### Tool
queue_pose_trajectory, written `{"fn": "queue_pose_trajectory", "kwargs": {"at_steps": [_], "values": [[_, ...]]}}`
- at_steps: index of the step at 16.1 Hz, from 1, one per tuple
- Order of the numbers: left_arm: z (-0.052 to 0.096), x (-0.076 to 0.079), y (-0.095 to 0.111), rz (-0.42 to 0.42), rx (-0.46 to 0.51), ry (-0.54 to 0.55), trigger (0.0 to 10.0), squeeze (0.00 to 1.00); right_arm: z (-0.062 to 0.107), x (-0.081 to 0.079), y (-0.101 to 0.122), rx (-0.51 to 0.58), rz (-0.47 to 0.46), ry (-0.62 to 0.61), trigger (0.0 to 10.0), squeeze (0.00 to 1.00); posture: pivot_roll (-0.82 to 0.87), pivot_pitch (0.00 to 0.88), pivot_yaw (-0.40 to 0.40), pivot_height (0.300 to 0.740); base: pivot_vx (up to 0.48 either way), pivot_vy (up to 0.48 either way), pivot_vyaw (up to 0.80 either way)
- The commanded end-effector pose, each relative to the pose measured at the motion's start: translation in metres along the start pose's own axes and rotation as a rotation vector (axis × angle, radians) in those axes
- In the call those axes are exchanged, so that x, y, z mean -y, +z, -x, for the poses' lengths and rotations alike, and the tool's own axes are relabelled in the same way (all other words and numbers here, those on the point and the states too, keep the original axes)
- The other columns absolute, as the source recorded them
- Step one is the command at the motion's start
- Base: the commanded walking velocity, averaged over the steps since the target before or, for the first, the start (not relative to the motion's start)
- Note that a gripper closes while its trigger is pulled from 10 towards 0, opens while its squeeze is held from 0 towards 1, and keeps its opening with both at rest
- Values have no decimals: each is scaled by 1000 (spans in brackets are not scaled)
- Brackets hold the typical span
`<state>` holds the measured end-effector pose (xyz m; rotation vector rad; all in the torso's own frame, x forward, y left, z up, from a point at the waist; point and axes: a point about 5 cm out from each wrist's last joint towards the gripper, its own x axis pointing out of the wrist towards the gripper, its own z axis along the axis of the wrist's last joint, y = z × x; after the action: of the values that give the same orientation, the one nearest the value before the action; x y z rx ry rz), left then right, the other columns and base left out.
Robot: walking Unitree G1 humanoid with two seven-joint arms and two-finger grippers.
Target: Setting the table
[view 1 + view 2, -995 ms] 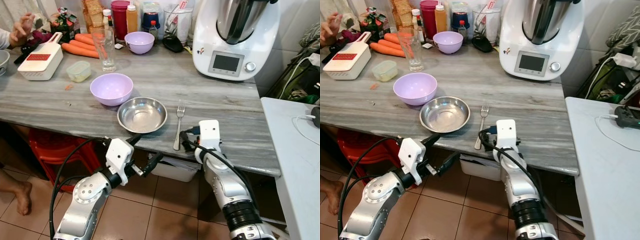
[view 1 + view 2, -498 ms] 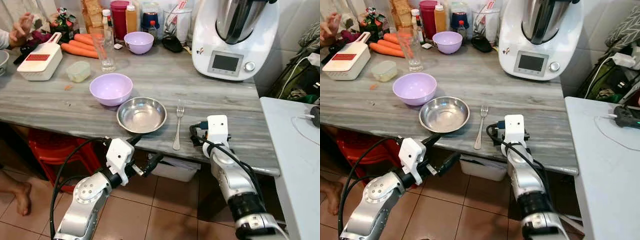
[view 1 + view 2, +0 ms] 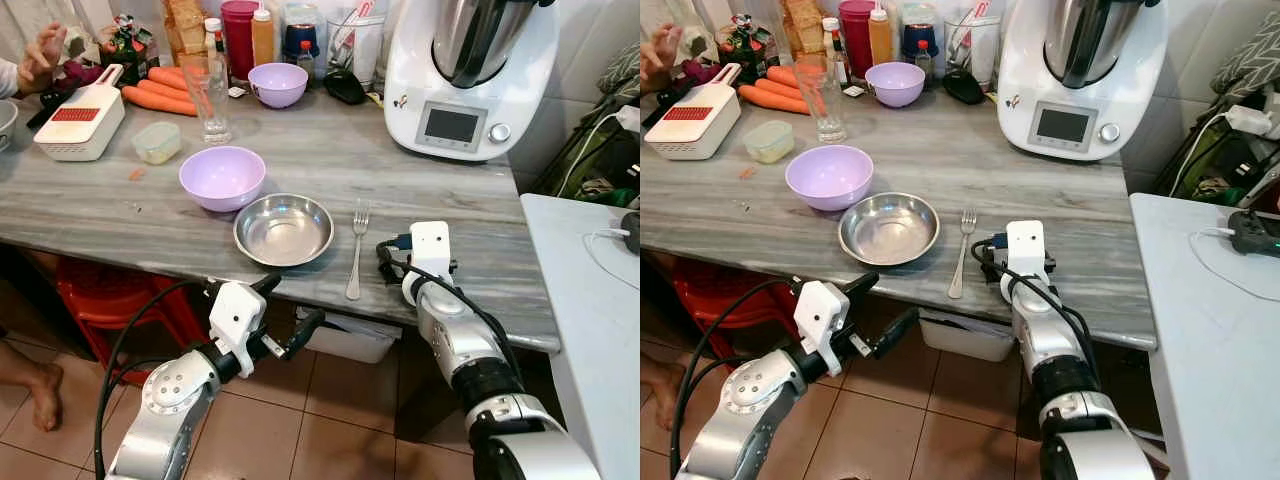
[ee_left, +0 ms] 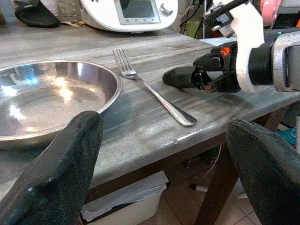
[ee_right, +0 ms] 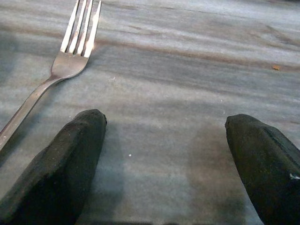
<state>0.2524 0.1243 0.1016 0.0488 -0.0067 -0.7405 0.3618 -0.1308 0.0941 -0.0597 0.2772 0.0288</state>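
The right gripper (image 5: pixel 164 140) hung wide open and empty, seemingly just above the table (image 3: pixel 440 200), beside the fork (image 3: pixel 355 252); the left gripper (image 3: pixel 288 312) gaped empty below the plate (image 3: pixel 284 229).

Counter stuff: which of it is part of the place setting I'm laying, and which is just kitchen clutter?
Place setting:
- steel plate
- fork, beside the plate

Clutter:
- purple bowls
- glass
- carrots
- grater
- small lidded tub
- food processor
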Motion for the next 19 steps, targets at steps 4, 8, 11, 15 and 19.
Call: {"fn": "queue_pose_trajectory", "kwargs": {"at_steps": [4, 8, 11, 15, 19], "values": [[2, 2, 2, -8, -5, -7, 10000, 0, -5, -4, 2, -12, -23, 13, 10000, 1000, 49, 103, -41, 740, 0, 0, 0], [4, 2, 3, -8, -11, -6, 10000, 0, -7, -11, 3, -12, -33, 42, 10000, 1000, 56, 106, -40, 740, 0, 0, 0], [4, 1, 3, -10, -13, -6, 10000, 0, -9, -15, 7, 2, -38, 63, 10000, 1000, 56, 106, -40, 740, 0, 0, 0], [4, 2, 3, -9, -15, -8, 10000, 0, -9, -21, 8, 12, -36, 84, 10000, 1000, 56, 106, -40, 740, 0, 0, 0], [4, 2, 3, -10, -15, -5, 10000, 0, -9, -19, 7, 14, -37, 75, 10000, 1000, 58, 98, -42, 740, 0, 0, 0]]}}
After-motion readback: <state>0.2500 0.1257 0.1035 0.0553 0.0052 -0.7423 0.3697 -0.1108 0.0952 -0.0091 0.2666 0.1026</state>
